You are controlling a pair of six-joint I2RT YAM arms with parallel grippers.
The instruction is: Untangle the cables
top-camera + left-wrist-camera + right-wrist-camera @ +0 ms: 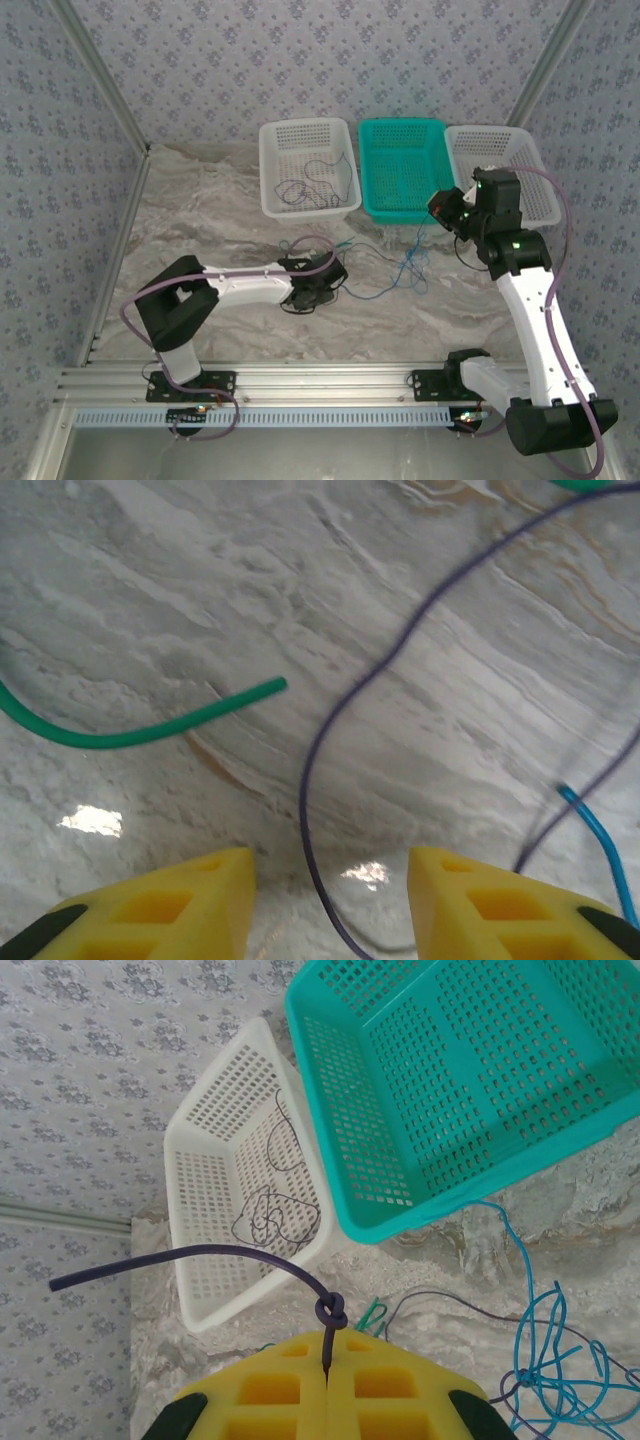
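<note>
The left arm (pixel 245 283) and the right arm (pixel 530 310) share one build: smooth white shells over the long links, chunky black housings at the joints, and a black base plate (pixel 190 385) at the foot. A thin purple-grey cable (pixel 567 240) loops loosely outside each arm from joint to joint. Small green lights (pixel 515 243) glow on the right arm's black housings. The left gripper (pixel 330 870) and the right gripper (pixel 327 1350) have blocky bright-yellow fingers (pixel 500 905) moulded with rectangular recesses, and black at their outer corners.
</note>
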